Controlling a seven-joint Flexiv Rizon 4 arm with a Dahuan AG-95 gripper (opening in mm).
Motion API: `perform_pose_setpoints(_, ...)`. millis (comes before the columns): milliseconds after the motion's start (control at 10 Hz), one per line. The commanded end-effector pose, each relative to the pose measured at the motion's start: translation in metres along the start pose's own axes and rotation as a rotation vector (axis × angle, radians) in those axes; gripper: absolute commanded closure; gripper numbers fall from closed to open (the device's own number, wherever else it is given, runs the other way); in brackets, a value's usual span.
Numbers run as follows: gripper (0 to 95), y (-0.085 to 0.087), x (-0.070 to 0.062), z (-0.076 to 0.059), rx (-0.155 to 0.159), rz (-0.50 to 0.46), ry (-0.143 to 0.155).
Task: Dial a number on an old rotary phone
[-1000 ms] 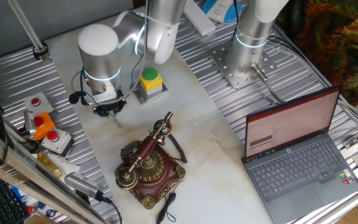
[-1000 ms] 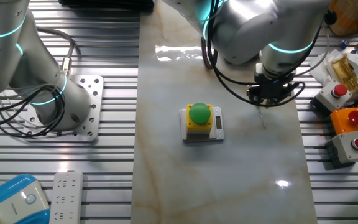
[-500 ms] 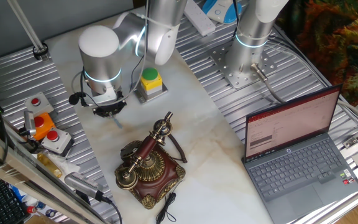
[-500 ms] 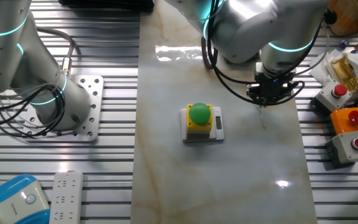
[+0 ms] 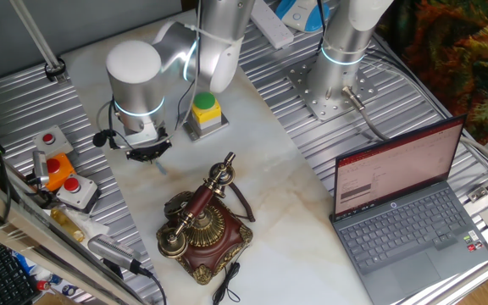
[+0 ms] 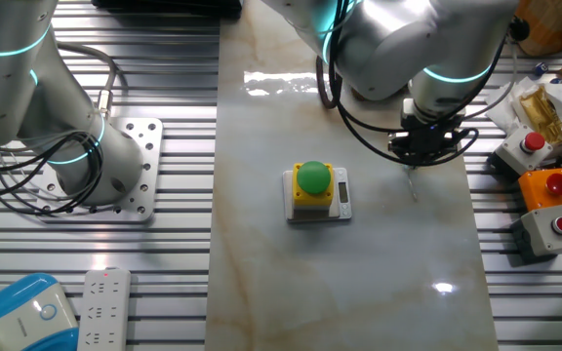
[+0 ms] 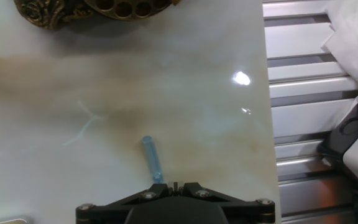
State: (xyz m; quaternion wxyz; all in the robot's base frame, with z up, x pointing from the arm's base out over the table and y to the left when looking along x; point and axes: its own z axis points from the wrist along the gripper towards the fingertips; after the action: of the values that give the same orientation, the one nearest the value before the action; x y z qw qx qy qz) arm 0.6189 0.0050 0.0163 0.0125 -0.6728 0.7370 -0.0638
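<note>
Hand view shows the gripper (image 7: 156, 180) clenched on a thin blue stick (image 7: 153, 158) that points down at bare marble, with only the brass dial (image 7: 126, 7) of the old rotary phone (image 5: 200, 227) peeking in at the top edge. From one fixed view the phone sits near the table's front edge, well apart from the stick tip (handset on its cradle). Dialing has not begun; reaching the dial and turning it are both left.

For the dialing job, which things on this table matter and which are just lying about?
Part of the job:
- old rotary phone, handset on its cradle
- gripper, shut on a blue stick

Lying about:
- yellow box with green button
- grey boxes with red buttons
- open laptop
- power strip
</note>
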Motion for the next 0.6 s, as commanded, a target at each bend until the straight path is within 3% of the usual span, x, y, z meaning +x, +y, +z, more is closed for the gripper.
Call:
perform_pose_setpoints(100,95.0,-0.0009,0.0000,0.0031,0.001,0.004,-0.001)
perform_pose_setpoints(600,95.0,-0.0006,-0.0020,0.0081,0.002,0.017,0.006)
